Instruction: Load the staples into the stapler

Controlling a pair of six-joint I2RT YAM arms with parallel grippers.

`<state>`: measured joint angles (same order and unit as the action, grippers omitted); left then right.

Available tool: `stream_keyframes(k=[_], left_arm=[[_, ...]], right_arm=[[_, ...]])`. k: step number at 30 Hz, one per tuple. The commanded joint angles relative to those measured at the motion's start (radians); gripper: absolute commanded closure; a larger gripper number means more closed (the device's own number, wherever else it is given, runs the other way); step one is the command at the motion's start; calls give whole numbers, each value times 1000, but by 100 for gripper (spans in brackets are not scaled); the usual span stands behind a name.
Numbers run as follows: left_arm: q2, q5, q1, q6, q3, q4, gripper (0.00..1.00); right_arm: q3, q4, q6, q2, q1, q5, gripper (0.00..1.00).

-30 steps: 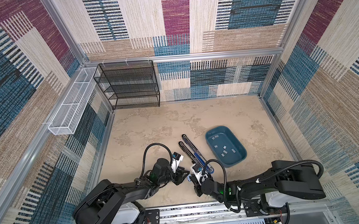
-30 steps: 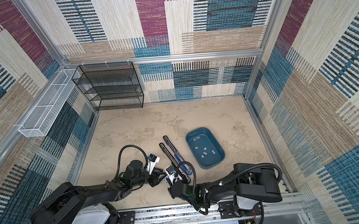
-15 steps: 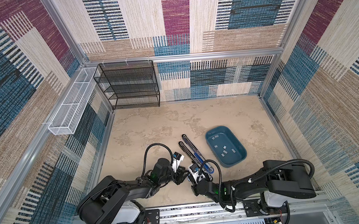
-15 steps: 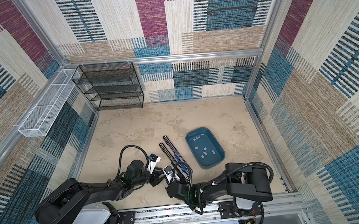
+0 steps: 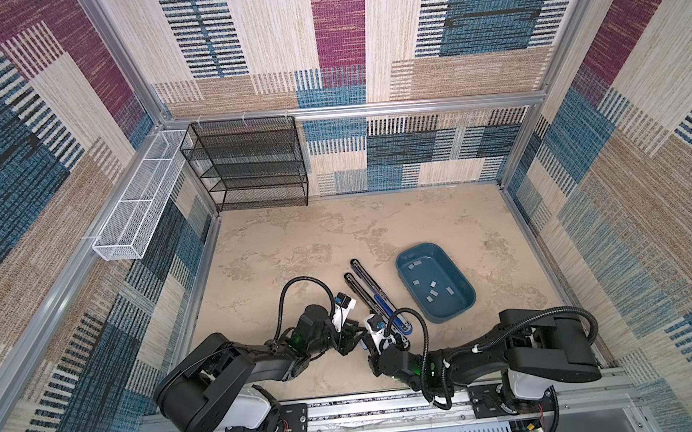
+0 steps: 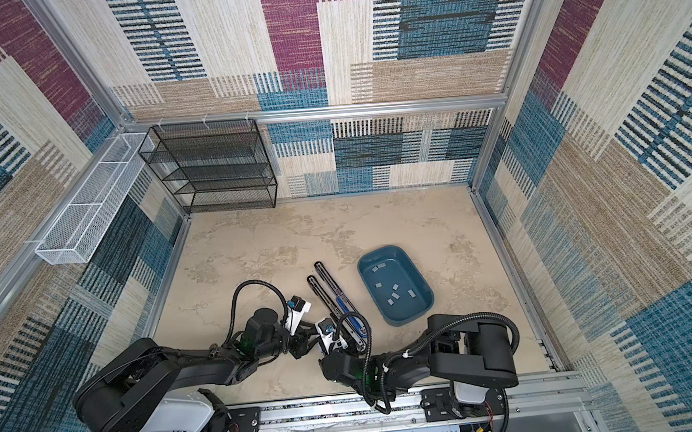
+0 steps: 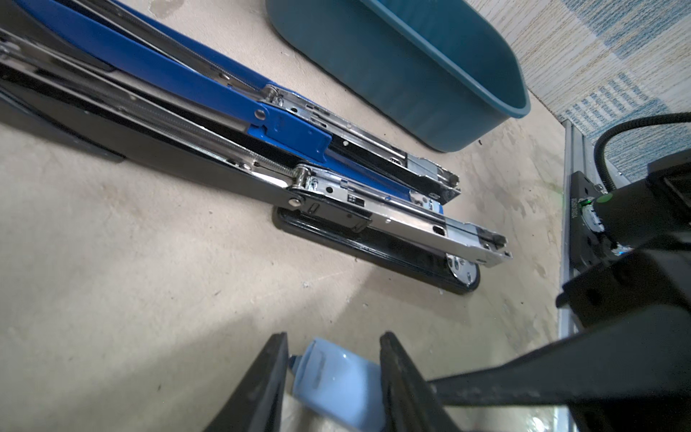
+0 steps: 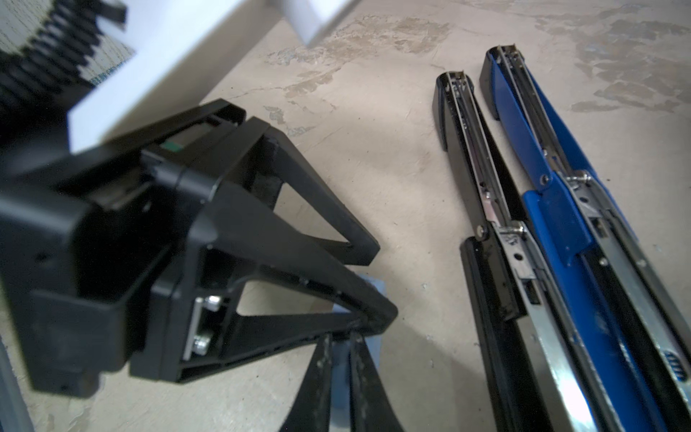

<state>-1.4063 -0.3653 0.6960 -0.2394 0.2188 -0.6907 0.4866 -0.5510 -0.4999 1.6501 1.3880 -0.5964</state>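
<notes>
Two staplers lie opened flat side by side, a black stapler (image 5: 358, 291) (image 7: 377, 220) (image 8: 482, 209) and a blue stapler (image 5: 379, 298) (image 7: 288, 123) (image 8: 553, 209). Several grey staples (image 5: 433, 293) (image 6: 395, 293) lie in the teal tray (image 5: 469, 300) (image 6: 427, 299) (image 7: 411, 74). Just in front of the staplers, my left gripper (image 5: 350, 342) (image 6: 302, 346) (image 7: 332, 336) is shut on a small light-blue box (image 7: 336, 385) (image 8: 374, 290). My right gripper (image 5: 365, 343) (image 6: 318, 343) (image 8: 342, 338) meets it there, jaws pinched on a thin edge of the same box.
A black wire shelf (image 5: 249, 165) stands at the back left and a white mesh basket (image 5: 139, 206) hangs on the left wall. An aluminium rail (image 5: 349, 404) runs along the front edge. Bare table lies behind the staplers and the tray.
My right gripper has closed down onto the light-blue box, and its arm has drawn in toward the left gripper. The left jaws narrowed slightly. The staplers and tray have not moved.
</notes>
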Motion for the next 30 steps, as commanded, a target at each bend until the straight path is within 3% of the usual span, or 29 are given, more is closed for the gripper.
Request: stream_keyframes(k=[1,7,18,30], left_arm=[[0,23,2,39,-7,89,55],[-7,39,3,52,-9,89,55],[15,66,5,39,-11,89,55],[231,236,5,-35,58,339,44]], right_arm=[[-8,68,-17,20,3,46,86],[-14,58,-46,78,3,58,90],[-50,23,-46,38,3,54,88],[58,122,7,-34,3,16,78]])
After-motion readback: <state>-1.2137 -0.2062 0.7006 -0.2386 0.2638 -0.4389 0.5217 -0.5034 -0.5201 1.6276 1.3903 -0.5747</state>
